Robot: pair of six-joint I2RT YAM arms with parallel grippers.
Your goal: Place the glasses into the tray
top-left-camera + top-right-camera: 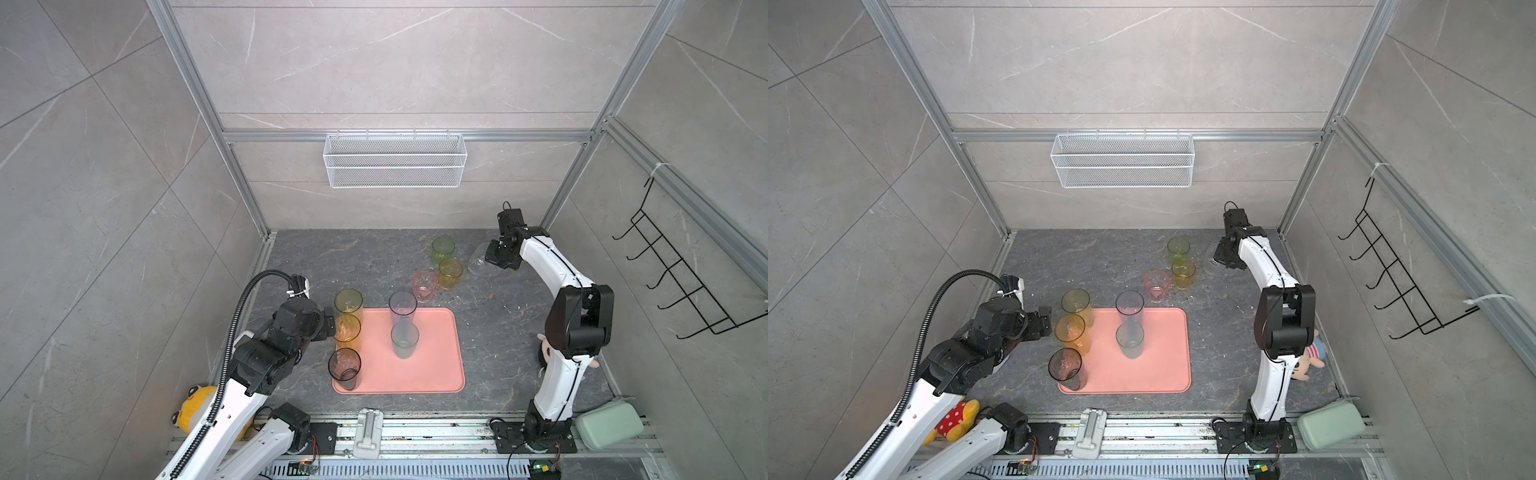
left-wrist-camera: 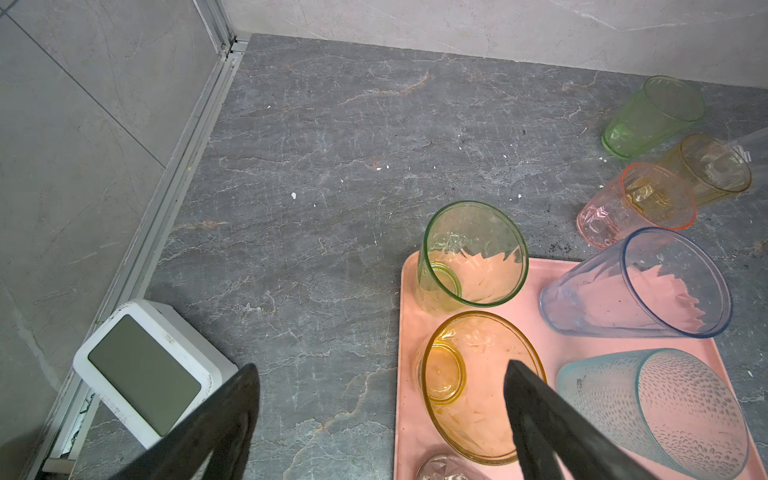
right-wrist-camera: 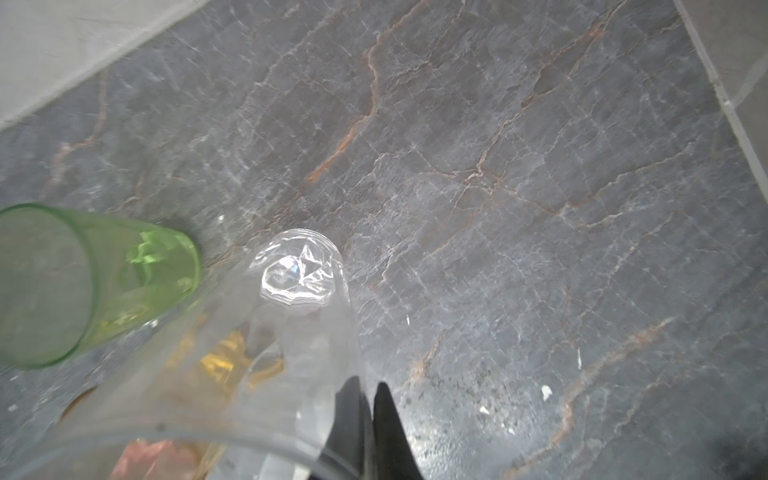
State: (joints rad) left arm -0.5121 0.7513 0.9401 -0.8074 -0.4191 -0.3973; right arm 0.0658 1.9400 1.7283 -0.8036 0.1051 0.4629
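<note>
The salmon-pink tray (image 1: 432, 361) (image 1: 1158, 365) holds several glasses: yellow-green (image 1: 348, 301), amber (image 1: 347, 330), smoky grey (image 1: 344, 365), blue-grey (image 1: 402, 307) and teal (image 1: 404, 338). Behind it on the table stand a pink glass (image 1: 424, 286), a short amber one (image 1: 450, 272) and a green one (image 1: 443, 249). My right gripper (image 1: 488, 255) (image 3: 368, 390) is shut on the wall of the clear glass (image 1: 477, 258) (image 3: 299, 270), which is tilted; one finger is inside it, one outside. My left gripper (image 1: 330, 324) (image 2: 380, 374) is open beside the tray's amber glass (image 2: 478, 386), holding nothing.
A white wire basket (image 1: 395, 160) hangs on the back wall and a black hook rack (image 1: 681, 278) on the right wall. Plush toys (image 1: 195, 409) (image 1: 1308, 357) lie near both arm bases. A mint-green case (image 1: 609, 424) sits front right, a small white device (image 2: 141, 370) by the left wall.
</note>
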